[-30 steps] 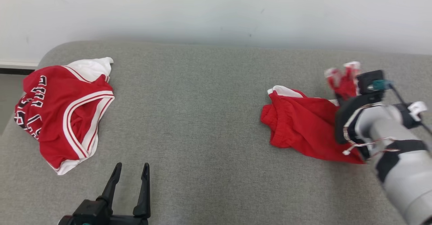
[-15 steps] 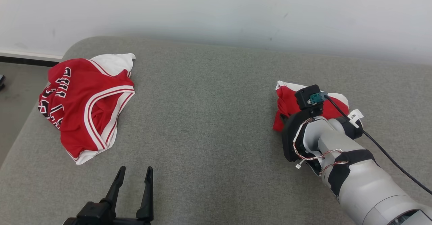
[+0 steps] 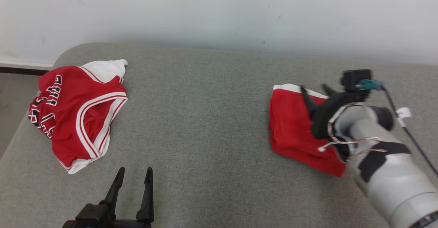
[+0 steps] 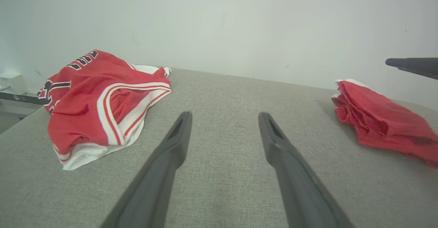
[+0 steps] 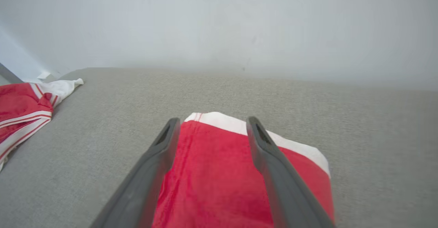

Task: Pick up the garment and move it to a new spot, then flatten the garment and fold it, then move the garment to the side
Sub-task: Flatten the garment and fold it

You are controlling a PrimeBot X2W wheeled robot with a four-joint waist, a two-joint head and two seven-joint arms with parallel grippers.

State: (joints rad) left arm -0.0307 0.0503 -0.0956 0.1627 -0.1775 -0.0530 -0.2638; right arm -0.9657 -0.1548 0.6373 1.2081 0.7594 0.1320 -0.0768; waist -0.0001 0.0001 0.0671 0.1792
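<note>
- A folded pair of red fabric shorts with a white band along one edge (image 3: 291,125) lies flat on the wide grey upholstered cushion (image 3: 205,118), toward the cushion's right end and about midway between its near and far edges.
- The shorts form a compact, roughly rectangular stack; the left wrist view (image 4: 379,122) shows several layers at the folded side that faces the middle of the cushion.
- The right gripper (image 3: 314,89) hangs over the shorts at the cushion's right end, its two long dark fingers spread well apart and gripping nothing.
- In the right wrist view the red cloth (image 5: 219,173) fills the gap between those spread fingers (image 5: 164,146), and the white band lies just past their tips, toward the cushion's far edge.
- Whether the fingertips touch the cloth cannot be told.
- The left gripper (image 3: 134,170) sits low at the cushion's near edge, left of its middle, fingers apart and empty over bare grey fabric.
- A crumpled red basketball jersey with white trim and black lettering (image 3: 68,115) lies at the cushion's left end, well apart from the shorts and from both grippers.
- A plain pale wall (image 3: 219,9) rises behind the cushion's far edge.
</note>
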